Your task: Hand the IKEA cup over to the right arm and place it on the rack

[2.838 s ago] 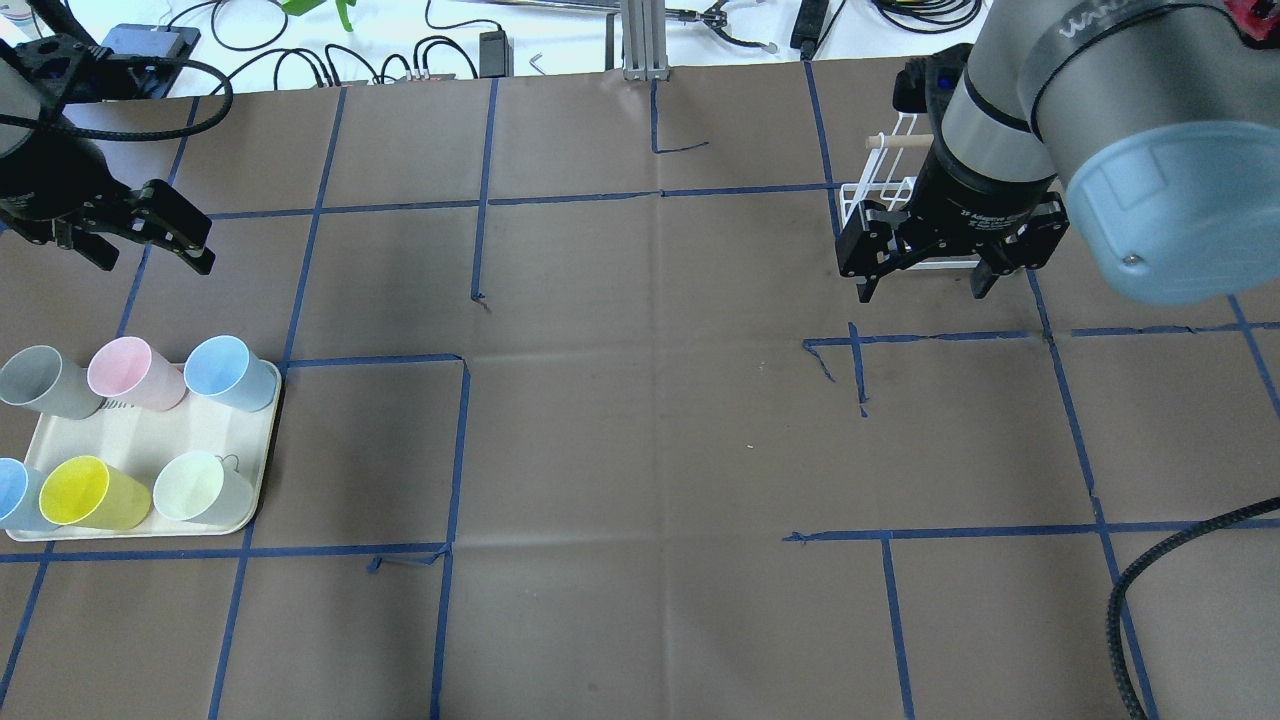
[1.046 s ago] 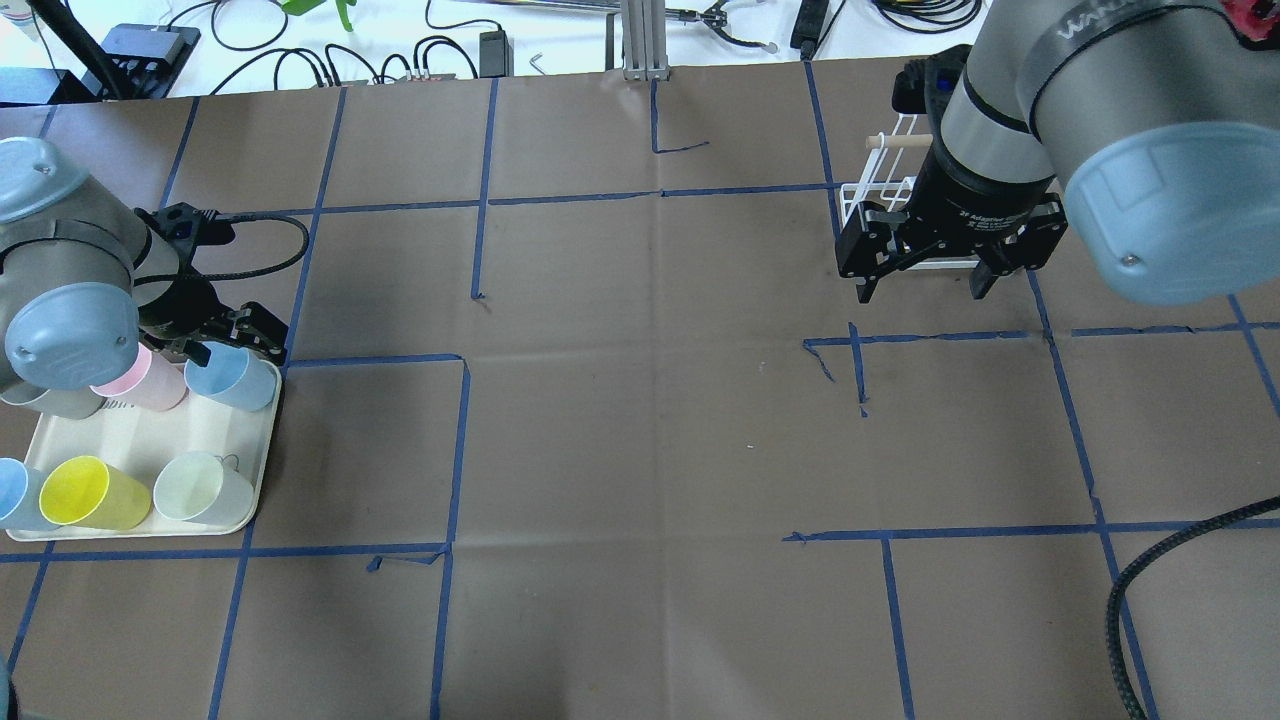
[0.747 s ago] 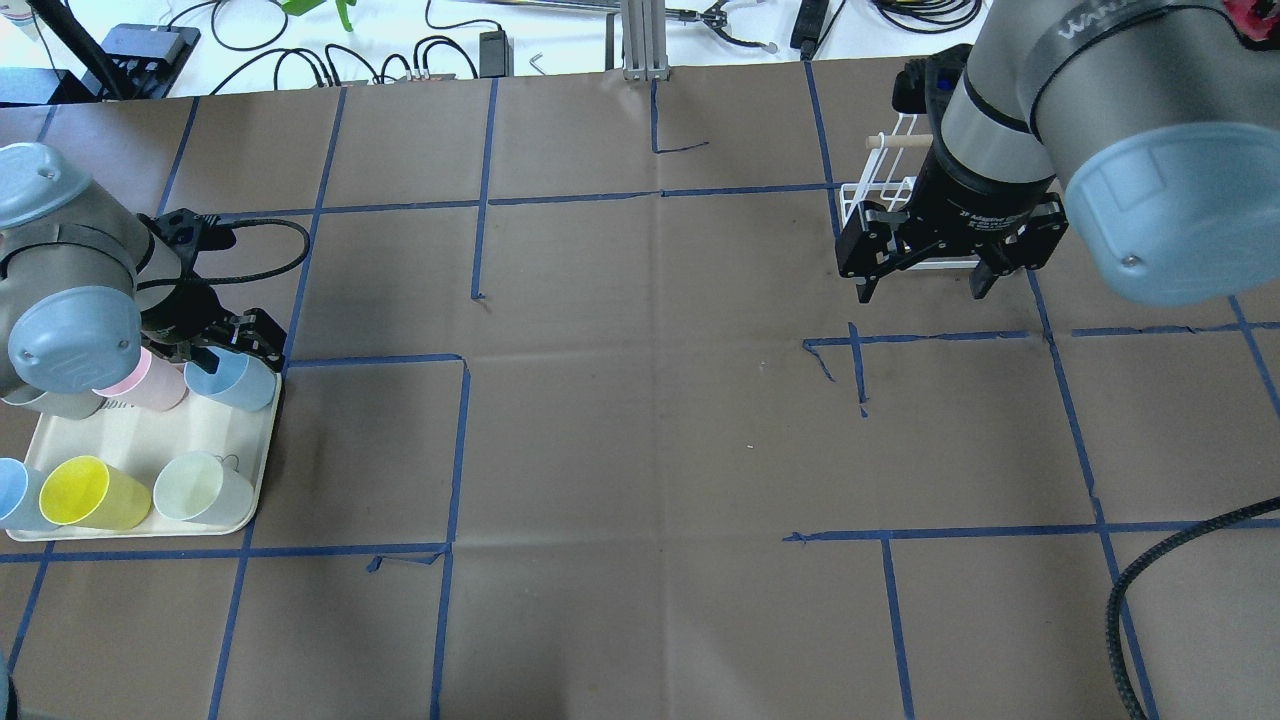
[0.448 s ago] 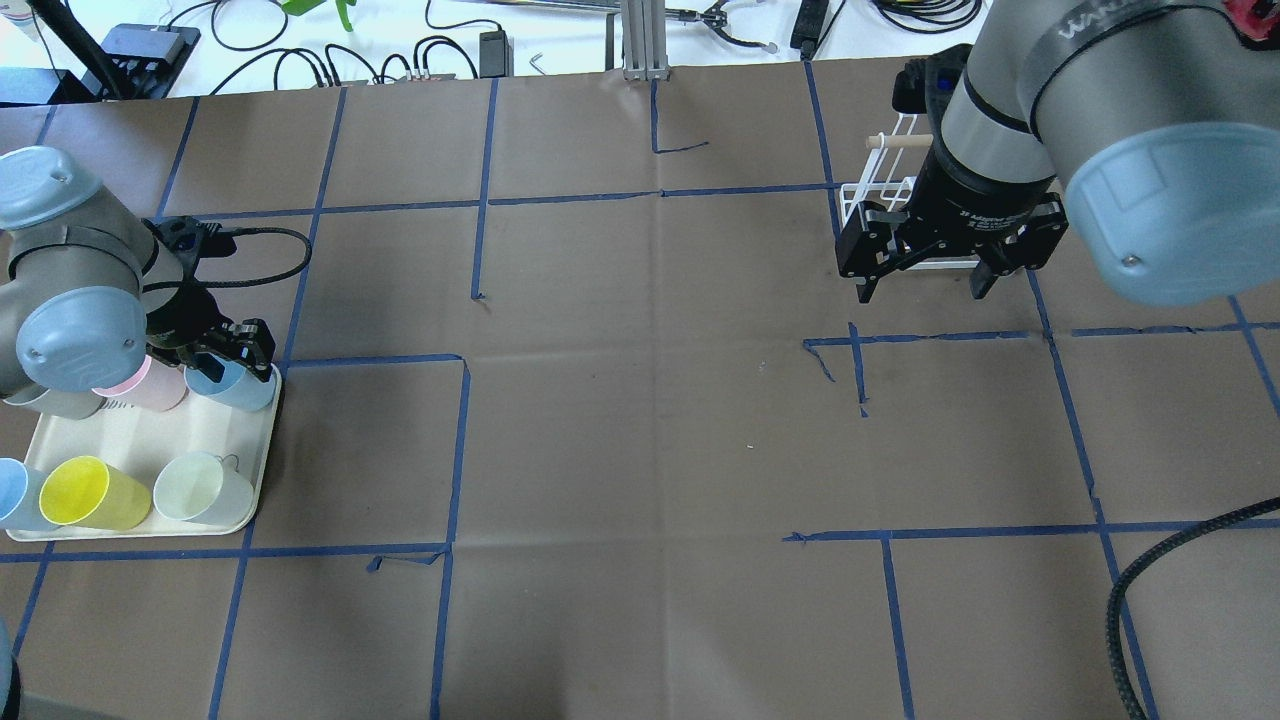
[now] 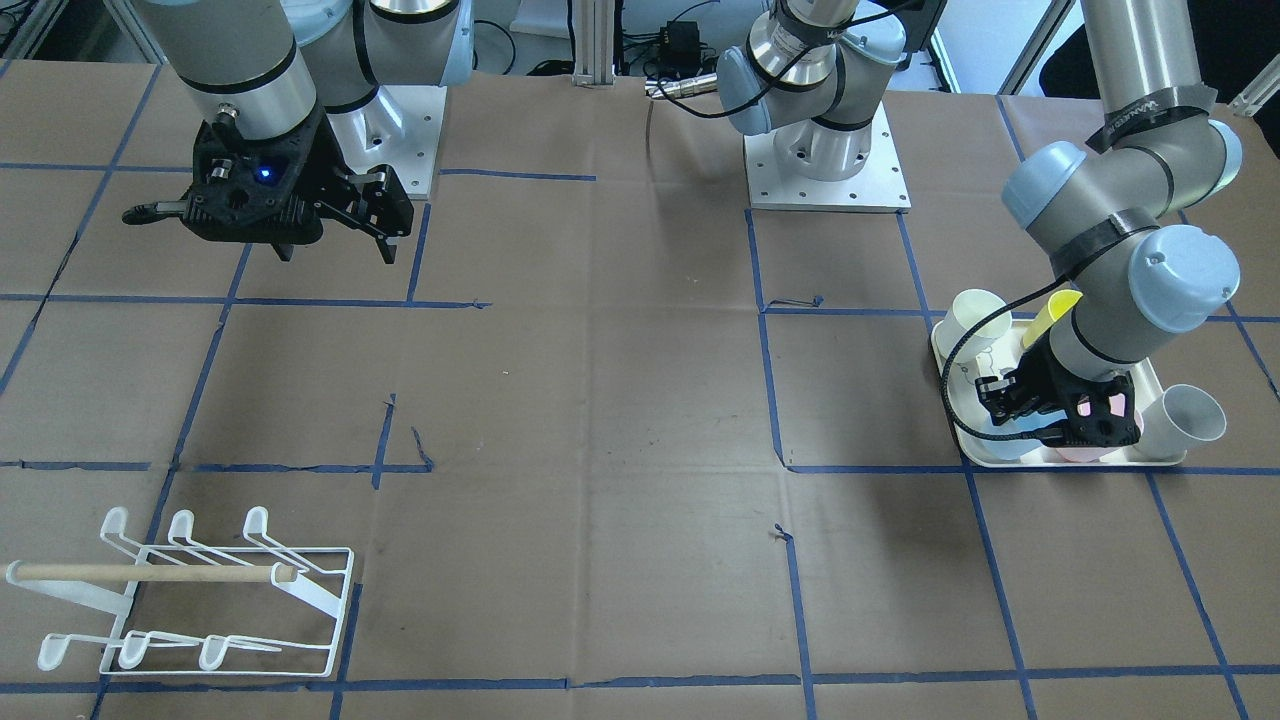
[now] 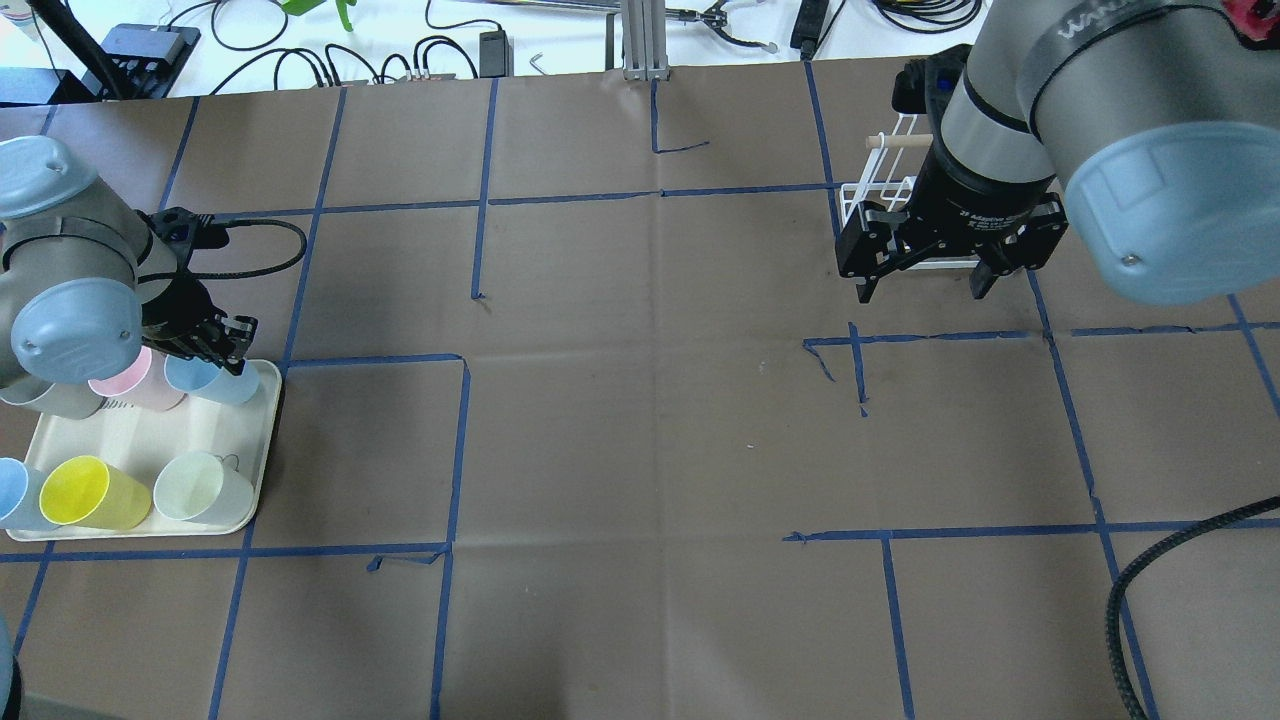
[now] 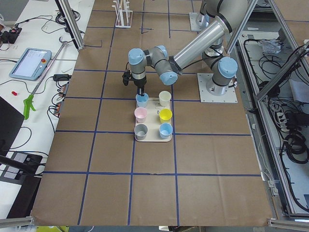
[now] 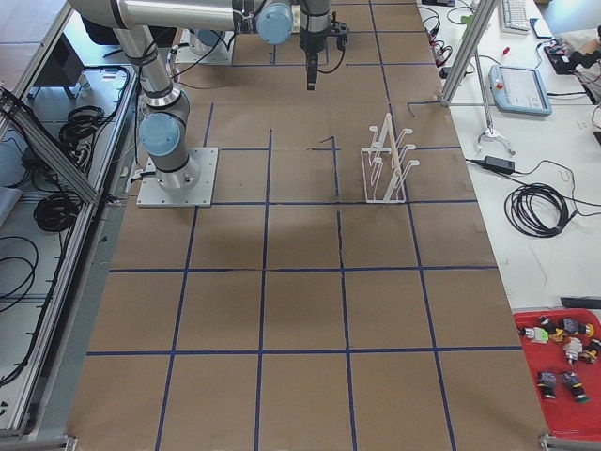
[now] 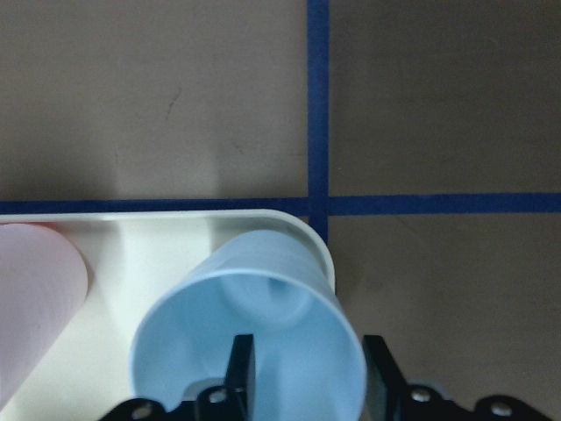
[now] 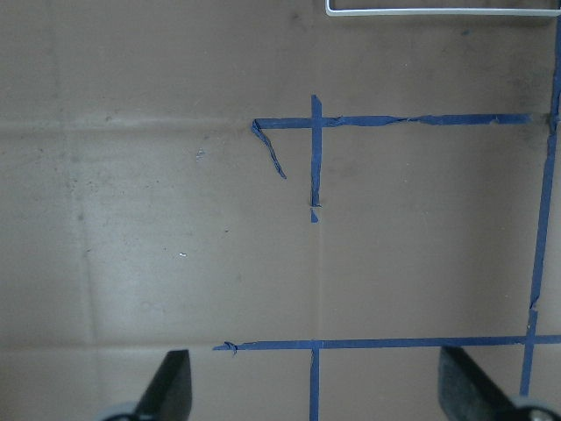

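At far left, the left gripper (image 6: pixel 215 343) hangs over the far right corner of a cream rectangular plastic tray (image 6: pixel 150 435). Its jaws are closing, one finger (image 9: pixel 239 368) inside and one outside the rim of the upright light blue plastic cup (image 6: pixel 218 383). At right, the right gripper (image 6: pixel 922 293) is spread wide above the brown paper-covered table (image 6: pixel 650 450), apart from the small white wire rack with a wooden dowel (image 5: pixel 190 573).

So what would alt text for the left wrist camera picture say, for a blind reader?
A light blue cup stands in the corner of a white tray, the left tool's two black fingers straddling its wall, one inside, one outside. A pink cup sits beside it.
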Action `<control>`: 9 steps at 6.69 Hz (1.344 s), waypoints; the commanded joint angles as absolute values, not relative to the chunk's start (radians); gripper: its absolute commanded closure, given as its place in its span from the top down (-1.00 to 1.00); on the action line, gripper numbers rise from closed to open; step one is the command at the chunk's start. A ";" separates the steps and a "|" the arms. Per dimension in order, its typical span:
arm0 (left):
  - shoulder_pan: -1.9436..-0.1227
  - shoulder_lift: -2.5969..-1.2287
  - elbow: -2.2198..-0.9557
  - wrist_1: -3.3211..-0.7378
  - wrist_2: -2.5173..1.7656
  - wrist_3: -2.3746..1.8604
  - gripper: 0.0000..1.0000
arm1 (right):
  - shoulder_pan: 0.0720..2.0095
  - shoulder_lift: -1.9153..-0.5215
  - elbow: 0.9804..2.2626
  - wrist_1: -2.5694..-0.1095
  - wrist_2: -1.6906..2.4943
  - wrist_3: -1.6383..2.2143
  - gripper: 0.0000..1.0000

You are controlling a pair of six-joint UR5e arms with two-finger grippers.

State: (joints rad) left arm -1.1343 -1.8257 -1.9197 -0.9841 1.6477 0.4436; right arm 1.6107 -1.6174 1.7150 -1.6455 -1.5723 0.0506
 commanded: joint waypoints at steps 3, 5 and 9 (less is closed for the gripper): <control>-1.143 -1.733 -1.685 -1.255 1.646 0.454 -1.00 | 1.611 -1.615 1.770 -1.916 -1.469 0.052 0.99; -1.187 -1.778 -1.448 -1.432 1.553 0.446 -1.00 | 1.611 -1.609 1.914 -2.278 -1.288 0.104 0.99; -1.379 -1.755 -1.393 -1.404 1.124 0.449 -1.00 | 1.611 -1.615 2.092 -2.811 -1.091 0.719 0.99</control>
State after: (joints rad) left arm -1.3511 -1.7690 -1.3840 -1.4160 1.2861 0.4459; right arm 1.6107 -1.6121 2.0711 -2.7178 -1.1334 0.5150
